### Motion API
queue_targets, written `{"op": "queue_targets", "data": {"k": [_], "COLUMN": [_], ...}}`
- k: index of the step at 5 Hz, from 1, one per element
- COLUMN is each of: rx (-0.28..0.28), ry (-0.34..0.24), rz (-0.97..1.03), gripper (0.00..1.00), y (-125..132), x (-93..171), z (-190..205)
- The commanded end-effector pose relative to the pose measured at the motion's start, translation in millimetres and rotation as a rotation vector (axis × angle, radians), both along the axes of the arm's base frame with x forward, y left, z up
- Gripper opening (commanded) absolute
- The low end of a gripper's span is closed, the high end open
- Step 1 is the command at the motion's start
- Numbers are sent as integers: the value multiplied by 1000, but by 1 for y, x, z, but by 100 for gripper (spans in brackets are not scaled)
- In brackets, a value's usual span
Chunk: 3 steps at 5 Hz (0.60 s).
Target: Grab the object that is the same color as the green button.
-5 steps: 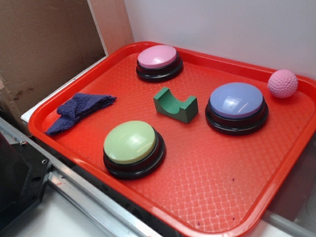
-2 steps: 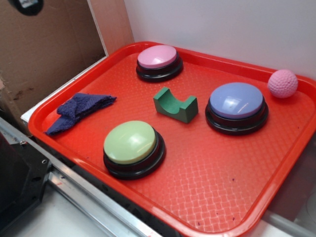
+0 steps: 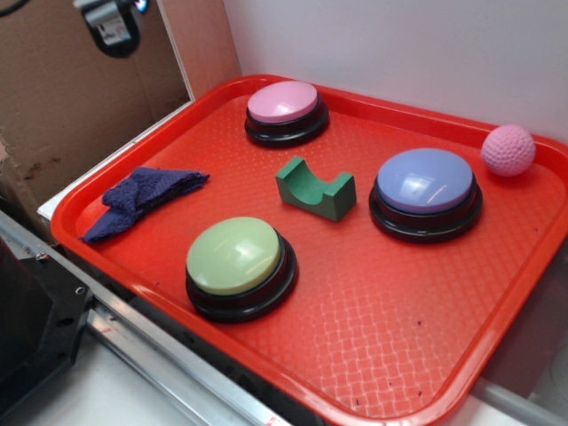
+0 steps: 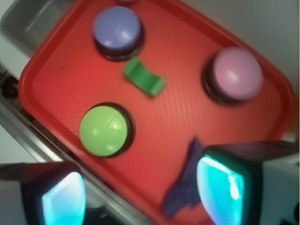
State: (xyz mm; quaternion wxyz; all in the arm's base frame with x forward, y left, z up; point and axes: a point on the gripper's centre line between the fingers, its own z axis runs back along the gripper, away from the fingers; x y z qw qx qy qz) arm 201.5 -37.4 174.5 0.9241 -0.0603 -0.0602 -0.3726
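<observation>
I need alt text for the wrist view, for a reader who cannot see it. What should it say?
Looking down from above, a red tray holds a dark green notched block in the middle of three dome buttons: green, blue-lilac and pink. The open end effector frames the bottom edge, with a dark blue cloth beside one finger.

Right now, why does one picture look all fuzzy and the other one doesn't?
Wrist view: blurred throughout, the green block smeared, the fingers glowing turquoise. Exterior view: sharp, with soft glare on the blue-lilac button.
</observation>
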Motion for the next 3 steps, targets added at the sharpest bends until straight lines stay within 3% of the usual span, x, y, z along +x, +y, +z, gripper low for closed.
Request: {"op": "queue_targets", "data": {"k": [1,3], "rx": [-17,-8], "ry": [-110,-95], "rz": [-297,-398], "gripper": [100,100], "y": [-28,-35], "x": [21,41], "z": [-30,-73]}}
